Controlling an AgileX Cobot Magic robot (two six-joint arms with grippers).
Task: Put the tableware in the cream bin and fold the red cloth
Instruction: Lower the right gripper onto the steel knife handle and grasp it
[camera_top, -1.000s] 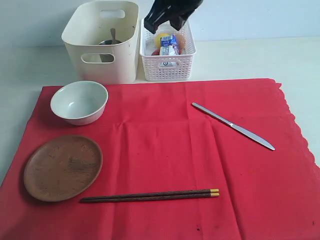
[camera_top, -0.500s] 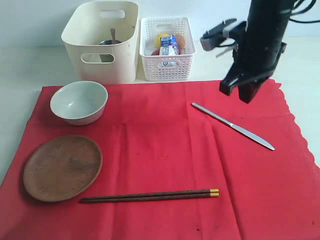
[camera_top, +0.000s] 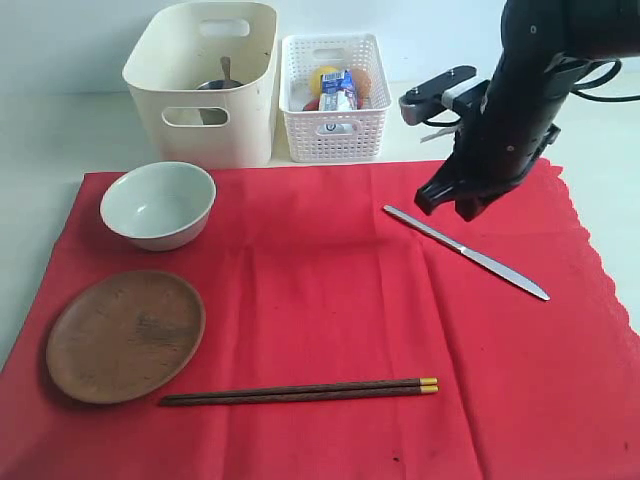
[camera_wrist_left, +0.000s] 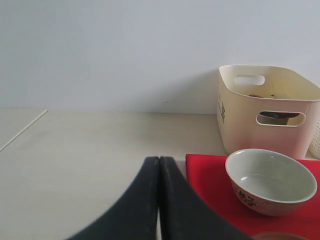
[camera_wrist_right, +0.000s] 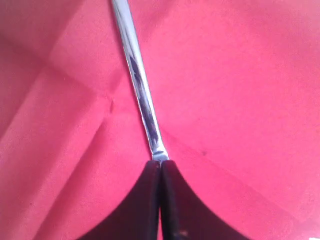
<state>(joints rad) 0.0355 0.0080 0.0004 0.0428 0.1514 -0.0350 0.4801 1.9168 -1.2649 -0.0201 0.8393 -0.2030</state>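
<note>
Across the lower two thirds of the exterior view we count one red cloth (camera_top: 330, 300), spread flat, its scalloped edge at the right of the frame. At upper left stands one cream bin (camera_top: 200, 130), and just right of it one smaller white lattice basket (camera_top: 335, 135); both sit on the table beyond the cloth's far edge.

On the cloth we count one round wooden plate (camera_top: 125, 335) at lower left, one pale bowl (camera_top: 158, 205) above it, one silver knife (camera_top: 465, 252) lying slantwise at centre right, and one pair of gold-tipped chopsticks (camera_top: 300, 391) side by side near the bottom.

The bin holds a steel cup (camera_top: 212, 86) with a spoon handle (camera_top: 226, 70) rising from it. The basket holds one lemon (camera_top: 322, 77), one blue-white carton (camera_top: 339, 92) and other small items we cannot make out.

The right gripper (camera_top: 447, 205) hangs over the knife's middle. Its fingers (camera_wrist_right: 150, 200) are pressed together with nothing between them. The knife's middle reaches their tips in the wrist view; we cannot tell whether they touch.

The left gripper (camera_wrist_left: 159, 162) has its fingers together too, empty, over bare table beside the cloth's corner.
</note>
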